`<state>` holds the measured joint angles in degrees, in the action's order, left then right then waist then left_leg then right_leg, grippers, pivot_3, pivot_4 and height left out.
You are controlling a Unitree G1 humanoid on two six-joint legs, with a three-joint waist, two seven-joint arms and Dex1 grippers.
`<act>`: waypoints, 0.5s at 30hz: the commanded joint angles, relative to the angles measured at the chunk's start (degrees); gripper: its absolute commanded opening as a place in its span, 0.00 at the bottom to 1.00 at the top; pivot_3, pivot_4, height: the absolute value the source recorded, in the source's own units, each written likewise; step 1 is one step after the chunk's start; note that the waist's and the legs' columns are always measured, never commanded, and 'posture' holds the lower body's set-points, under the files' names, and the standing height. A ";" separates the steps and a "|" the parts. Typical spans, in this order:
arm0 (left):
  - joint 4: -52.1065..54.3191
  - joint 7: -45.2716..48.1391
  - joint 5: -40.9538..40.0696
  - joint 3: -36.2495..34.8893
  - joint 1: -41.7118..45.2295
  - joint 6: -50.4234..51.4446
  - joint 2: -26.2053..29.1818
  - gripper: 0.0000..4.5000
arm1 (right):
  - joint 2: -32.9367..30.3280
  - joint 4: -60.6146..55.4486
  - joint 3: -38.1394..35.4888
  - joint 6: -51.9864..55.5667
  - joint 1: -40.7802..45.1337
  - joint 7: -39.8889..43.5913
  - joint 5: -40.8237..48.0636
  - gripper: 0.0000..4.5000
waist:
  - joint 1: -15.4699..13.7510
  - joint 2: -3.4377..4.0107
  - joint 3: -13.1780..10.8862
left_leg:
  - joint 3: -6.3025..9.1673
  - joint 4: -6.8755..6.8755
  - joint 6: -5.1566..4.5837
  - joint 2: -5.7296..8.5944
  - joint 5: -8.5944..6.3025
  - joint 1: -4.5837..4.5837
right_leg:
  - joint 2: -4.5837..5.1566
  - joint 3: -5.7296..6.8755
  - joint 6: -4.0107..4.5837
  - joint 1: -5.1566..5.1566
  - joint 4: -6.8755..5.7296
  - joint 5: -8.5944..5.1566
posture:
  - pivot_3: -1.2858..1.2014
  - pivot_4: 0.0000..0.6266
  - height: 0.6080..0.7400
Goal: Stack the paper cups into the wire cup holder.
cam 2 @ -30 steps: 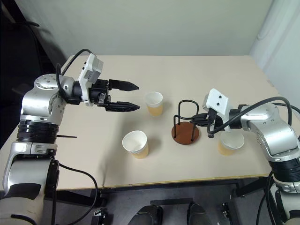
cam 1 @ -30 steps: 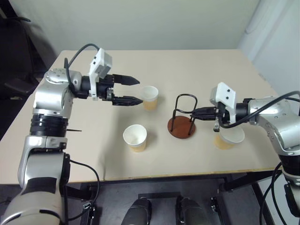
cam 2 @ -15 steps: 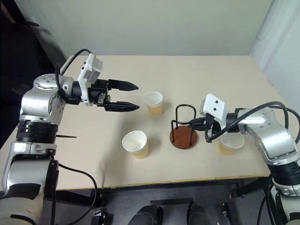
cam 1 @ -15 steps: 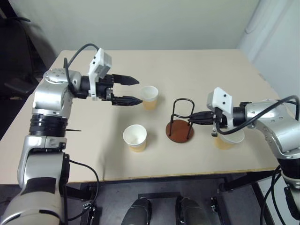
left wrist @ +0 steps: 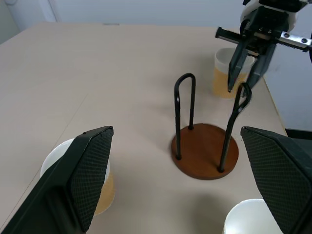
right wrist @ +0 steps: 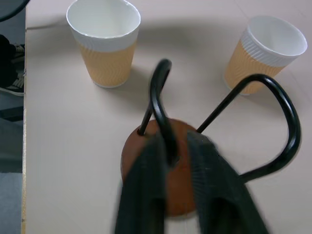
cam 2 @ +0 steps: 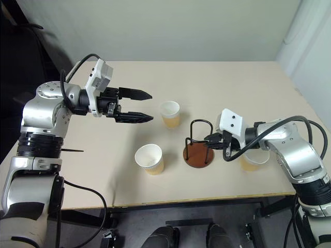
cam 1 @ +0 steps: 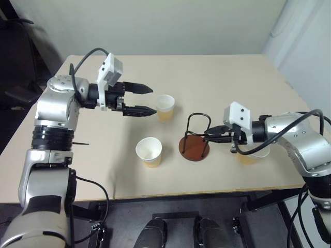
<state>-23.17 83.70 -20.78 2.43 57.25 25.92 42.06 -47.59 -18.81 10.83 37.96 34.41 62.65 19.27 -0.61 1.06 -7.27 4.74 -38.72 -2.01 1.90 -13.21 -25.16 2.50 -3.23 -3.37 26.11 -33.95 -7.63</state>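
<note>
The wire cup holder [cam 1: 192, 149], a reddish-brown disc with black wire loops, stands upright at mid-table. My right gripper [cam 1: 208, 137] reaches in from the right, its fingers slightly parted on either side of one wire loop [right wrist: 165, 122]. Three paper cups stand upright. One [cam 1: 165, 107] is behind and to the left of the holder, and one [cam 1: 149, 151] stands left of the holder, nearer the front edge. The third [cam 1: 248, 157] is partly hidden behind my right arm. My left gripper [cam 1: 153, 100] hovers open and empty just left of the far cup.
The beige table [cam 1: 222, 77] has bare room behind the holder and along its left side. Its front edge runs close below the near cup and the holder. A pale wall stands behind the table.
The wire cup holder has slid left and nearer, drawn by my right gripper, whose fingers have since parted a little. My left arm has kept still.
</note>
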 commanded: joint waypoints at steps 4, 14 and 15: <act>2.04 0.58 -0.41 -0.82 1.47 0.50 1.34 1.00 | -1.57 -2.32 0.64 -2.51 -1.34 1.35 -1.27 0.73 | 0.01 0.00 0.00 | 0.00 -0.01 0.00 0.00 0.00 0.00 | 0.00 0.00 0.00 0.00 -0.01 0.00 | 0.52 0.24 1.00; 2.84 6.68 0.59 2.07 1.29 0.66 4.11 1.00 | -6.07 -0.43 -3.80 -3.79 -0.80 3.80 -0.10 0.89 | 0.01 0.00 0.00 | 0.00 -0.03 0.00 0.00 0.00 0.00 | 0.00 -0.01 0.00 -0.01 -0.02 0.00 | 0.52 0.24 1.00; 2.85 7.77 0.82 2.75 1.20 0.35 4.88 1.00 | -6.61 -0.24 -4.68 -3.50 -0.38 4.08 0.39 0.89 | 0.01 0.00 0.00 | 0.00 -0.03 0.00 0.00 0.00 0.00 | 0.00 -0.01 0.00 -0.01 -0.01 0.00 | 0.52 0.24 1.00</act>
<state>-22.33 89.23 -20.42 5.12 57.25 26.83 45.34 -52.96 -18.26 9.65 34.78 32.41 66.12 18.28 -0.61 1.06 -7.27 4.74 -38.75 -2.01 1.90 -13.21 -25.16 2.50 -3.24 -3.37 26.11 -33.96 -7.63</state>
